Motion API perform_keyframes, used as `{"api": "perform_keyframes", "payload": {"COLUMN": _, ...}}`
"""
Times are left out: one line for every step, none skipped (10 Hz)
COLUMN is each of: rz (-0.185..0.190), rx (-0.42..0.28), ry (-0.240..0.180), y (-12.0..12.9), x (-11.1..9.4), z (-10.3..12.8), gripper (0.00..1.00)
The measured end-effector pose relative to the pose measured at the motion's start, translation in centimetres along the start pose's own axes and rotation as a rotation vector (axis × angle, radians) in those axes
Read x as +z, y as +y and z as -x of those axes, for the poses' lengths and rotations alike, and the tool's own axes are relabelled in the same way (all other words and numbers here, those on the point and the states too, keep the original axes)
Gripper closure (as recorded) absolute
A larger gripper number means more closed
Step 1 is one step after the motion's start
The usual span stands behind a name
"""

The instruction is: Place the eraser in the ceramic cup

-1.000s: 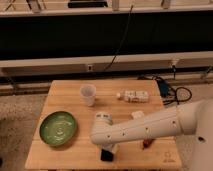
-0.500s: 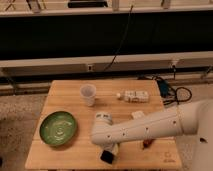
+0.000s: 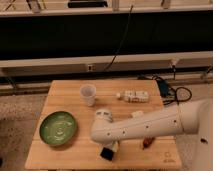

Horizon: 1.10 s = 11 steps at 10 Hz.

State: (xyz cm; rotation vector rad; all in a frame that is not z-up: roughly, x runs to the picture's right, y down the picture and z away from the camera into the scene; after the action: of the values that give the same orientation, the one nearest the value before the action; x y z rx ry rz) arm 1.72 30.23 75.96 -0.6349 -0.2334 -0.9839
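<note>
The eraser [image 3: 106,152] is a flat black block near the table's front edge, partly hidden under my gripper [image 3: 109,148]. The gripper hangs from the white arm [image 3: 145,127] that reaches in from the right. The ceramic cup [image 3: 88,94] is small, white and upright at the back middle of the wooden table [image 3: 65,95], well behind the gripper and slightly to its left.
A green plate [image 3: 58,128] lies at the front left. A whitish flat block [image 3: 134,95] lies at the back right. A brown elongated object [image 3: 146,143] lies just right of the gripper. Cables [image 3: 170,92] run off the table's right rear.
The arm and gripper have stayed almost in place over the eraser near the front edge. The eraser has turned a little; nothing else has moved.
</note>
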Motion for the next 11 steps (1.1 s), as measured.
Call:
{"api": "perform_keyframes", "payload": {"rz": -0.005, "rx": 0.002, "ry": 0.004, "y": -0.2, "x": -0.2, "z": -0.2, "gripper": 0.97}}
{"api": "perform_keyframes", "payload": {"rz": -0.009, "rx": 0.001, "ry": 0.008, "y": -0.5, "x": -0.4, "z": -0.6, "gripper": 0.97}}
{"api": "perform_keyframes", "payload": {"rz": -0.01, "rx": 0.0, "ry": 0.012, "y": -0.6, "x": -0.6, "z": -1.1, "gripper": 0.97}}
{"api": "perform_keyframes", "payload": {"rz": -0.01, "rx": -0.001, "ry": 0.018, "y": -0.7, "x": -0.7, "z": -1.4, "gripper": 0.97}}
{"api": "perform_keyframes", "payload": {"rz": -0.009, "rx": -0.003, "ry": 0.019, "y": -0.7, "x": -0.7, "z": -1.4, "gripper": 0.97}}
{"api": "perform_keyframes", "payload": {"rz": -0.013, "rx": -0.005, "ry": 0.024, "y": -0.8, "x": -0.9, "z": -1.4, "gripper": 0.97}}
{"api": "perform_keyframes", "payload": {"rz": -0.016, "rx": -0.004, "ry": 0.028, "y": -1.0, "x": -1.0, "z": -1.6, "gripper": 0.97}}
{"api": "perform_keyframes", "payload": {"rz": -0.02, "rx": -0.004, "ry": 0.03, "y": -1.2, "x": -1.2, "z": -1.7, "gripper": 0.97}}
{"api": "perform_keyframes", "payload": {"rz": -0.021, "rx": -0.003, "ry": 0.034, "y": -1.3, "x": -1.2, "z": -2.0, "gripper": 0.93}}
{"api": "perform_keyframes", "payload": {"rz": -0.022, "rx": -0.005, "ry": 0.036, "y": -1.4, "x": -1.3, "z": -2.2, "gripper": 0.91}}
{"api": "perform_keyframes", "payload": {"rz": -0.024, "rx": -0.006, "ry": 0.039, "y": -1.6, "x": -1.3, "z": -2.3, "gripper": 0.91}}
